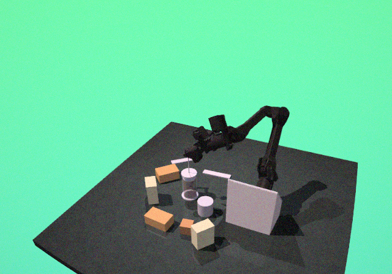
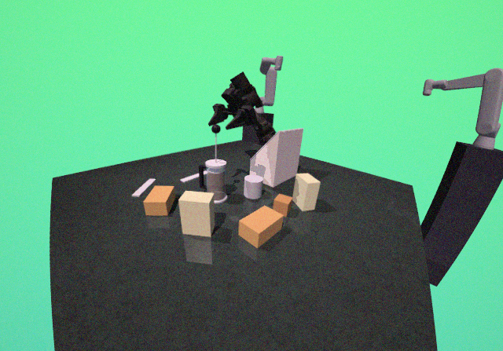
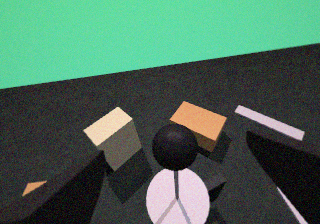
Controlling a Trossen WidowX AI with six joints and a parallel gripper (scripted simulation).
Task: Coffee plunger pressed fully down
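Standing on a dark tabletop (image 1: pixel 120 220) (image 2: pixel 324 282) (image 3: pixel 45 114), coffee press (image 1: pixel 189 185) (image 2: pixel 216 180) (image 3: pixel 180 196) upright, plain green surroundings.

Open black end effector (image 2: pixel 229 125) above raised plunger knob (image 2: pixel 215 128), upright coffee press (image 2: pixel 215 180), orange and cream blocks (image 2: pixel 261 225)

It looks like a place for testing robots, like a lab. A black robot arm (image 1: pixel 274 138) (image 2: pixel 264 126) reaches over a dark table (image 1: pixel 126 195) (image 2: pixel 324 290) (image 3: pixel 45 114) with plain blocks on it. Two gray arms (image 2: pixel 488 104) (image 2: pixel 270 85) stand on dark posts past the table, one far off, one at the right. Plain green is all around.
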